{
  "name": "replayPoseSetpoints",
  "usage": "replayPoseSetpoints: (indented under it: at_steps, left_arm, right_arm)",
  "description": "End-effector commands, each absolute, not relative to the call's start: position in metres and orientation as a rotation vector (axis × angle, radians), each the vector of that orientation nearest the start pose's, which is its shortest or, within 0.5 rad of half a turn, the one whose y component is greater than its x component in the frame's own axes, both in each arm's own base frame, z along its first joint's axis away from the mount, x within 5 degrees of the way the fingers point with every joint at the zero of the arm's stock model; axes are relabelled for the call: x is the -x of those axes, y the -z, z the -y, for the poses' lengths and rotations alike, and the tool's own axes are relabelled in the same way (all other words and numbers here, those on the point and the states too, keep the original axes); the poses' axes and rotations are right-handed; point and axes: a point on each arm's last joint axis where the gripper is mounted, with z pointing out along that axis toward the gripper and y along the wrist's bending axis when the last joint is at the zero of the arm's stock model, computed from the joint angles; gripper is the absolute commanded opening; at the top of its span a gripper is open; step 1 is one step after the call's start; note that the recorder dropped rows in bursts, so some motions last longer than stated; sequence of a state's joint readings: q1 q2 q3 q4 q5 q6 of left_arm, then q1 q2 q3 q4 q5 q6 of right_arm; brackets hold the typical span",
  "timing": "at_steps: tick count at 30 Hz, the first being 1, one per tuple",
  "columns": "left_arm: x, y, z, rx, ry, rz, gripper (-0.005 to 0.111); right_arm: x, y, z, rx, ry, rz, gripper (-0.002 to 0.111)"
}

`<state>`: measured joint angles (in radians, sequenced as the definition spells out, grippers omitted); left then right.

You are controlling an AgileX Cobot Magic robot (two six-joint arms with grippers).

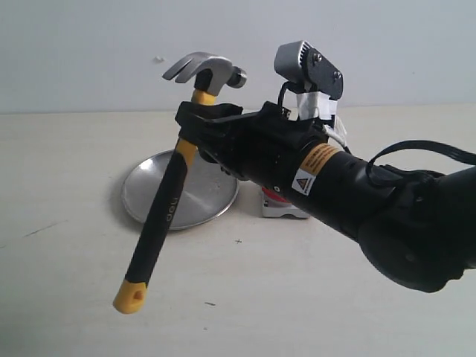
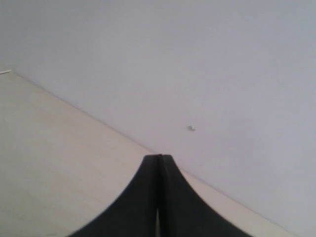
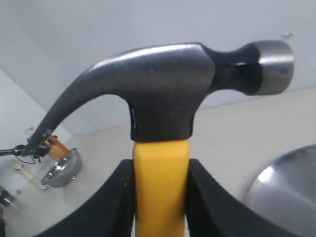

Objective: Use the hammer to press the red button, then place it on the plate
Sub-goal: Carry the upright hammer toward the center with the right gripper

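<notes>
My right gripper (image 1: 195,123) is shut on the hammer (image 1: 169,199), gripping the yellow neck just under the steel head (image 1: 207,71). The hammer hangs in the air, head up. Its black-and-yellow handle slants down to the left, ending in a yellow butt (image 1: 129,297) above the table. The silver plate (image 1: 145,195) lies behind the handle. The red button (image 1: 274,196) is mostly hidden behind my right arm; only a red sliver and its pale base (image 1: 288,211) show. In the right wrist view the gripper (image 3: 160,170) clamps the yellow neck (image 3: 160,197) below the head (image 3: 163,94), with the plate's rim (image 3: 284,190) beside it. My left gripper (image 2: 159,158) is shut on nothing.
The pale table (image 1: 297,297) runs back to a plain wall (image 1: 89,44). My bulky right arm (image 1: 357,201) reaches in from the right over the button. A shiny metal object (image 3: 61,170) sits far off on the table in the right wrist view.
</notes>
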<state>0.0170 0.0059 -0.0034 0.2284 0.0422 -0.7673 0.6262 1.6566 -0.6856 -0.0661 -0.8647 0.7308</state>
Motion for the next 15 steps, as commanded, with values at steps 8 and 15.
replayPoseSetpoints:
  at_steps: [8,15]
  left_arm:
    - [-0.072,-0.223,0.02,0.044,0.435,-1.454,0.0]
    - [-0.105,-0.241,0.035,-0.051,0.557,-1.587,0.0]
  right_arm:
    - [-0.27,-0.217,-0.201,-0.033,-1.118,-1.553,0.0]
    - [-0.27,-0.216,-0.201,-0.029,-1.117,-1.554,0.0]
